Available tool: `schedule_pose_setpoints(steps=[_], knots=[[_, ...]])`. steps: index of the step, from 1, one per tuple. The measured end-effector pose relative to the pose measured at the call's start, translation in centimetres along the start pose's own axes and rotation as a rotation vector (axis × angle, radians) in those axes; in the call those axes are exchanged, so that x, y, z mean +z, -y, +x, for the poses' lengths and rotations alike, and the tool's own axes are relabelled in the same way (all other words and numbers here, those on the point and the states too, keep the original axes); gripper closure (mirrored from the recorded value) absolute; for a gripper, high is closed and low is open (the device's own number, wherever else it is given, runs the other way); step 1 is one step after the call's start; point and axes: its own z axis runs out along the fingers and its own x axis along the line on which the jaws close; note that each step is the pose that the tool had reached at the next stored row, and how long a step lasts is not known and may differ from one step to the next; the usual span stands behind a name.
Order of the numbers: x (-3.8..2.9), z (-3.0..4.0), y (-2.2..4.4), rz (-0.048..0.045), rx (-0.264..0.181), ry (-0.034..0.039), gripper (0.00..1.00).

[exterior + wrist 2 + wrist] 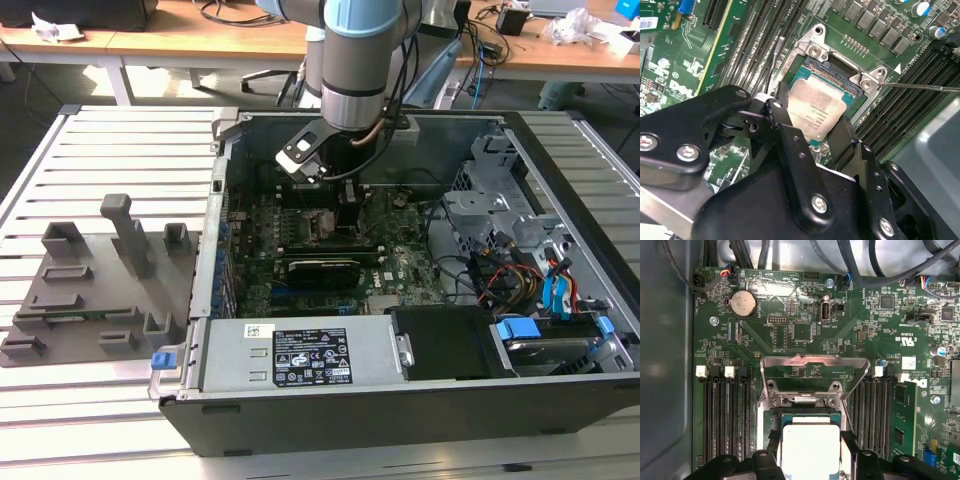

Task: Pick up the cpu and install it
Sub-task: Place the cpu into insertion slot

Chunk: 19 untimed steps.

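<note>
Hand: the hand [812, 122] is narrow, with its black fingers [785, 130] against two opposite edges of the cpu, holding it.
Cpu: the cpu [815, 107] sits silver plate up within the socket [840, 67]. I cannot tell whether it is fully seated.
Step in hand: judged to be seating. Good practice is to keep the chip level, its corners square to the socket, with straight travel and no sideways drag across the contacts.
Load plate: the load plate [810, 362] stands raised, away from the chip.
First wrist view: square-on, it gives the alignment of the chip edges with the memory slots [725, 410].
Second wrist view: oblique, it gives the thin lever [920, 87] swung aside.
Exterior view: the arm [355, 60] enters the computer case [400, 410] at 11 o'clock from its middle. The grey tray [90, 290] lies on the tabletop [100, 140] at 9 o'clock.
</note>
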Motion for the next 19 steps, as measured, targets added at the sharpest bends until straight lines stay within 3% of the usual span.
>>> schedule_pose_setpoints(steps=[5, 19], knots=[[0.78, 0.21, 0.00, 0.0001, 0.000, 0.0001, 0.45], [0.99, 0.32, 0.15, -0.0008, -0.010, 0.0001, 0.45]])
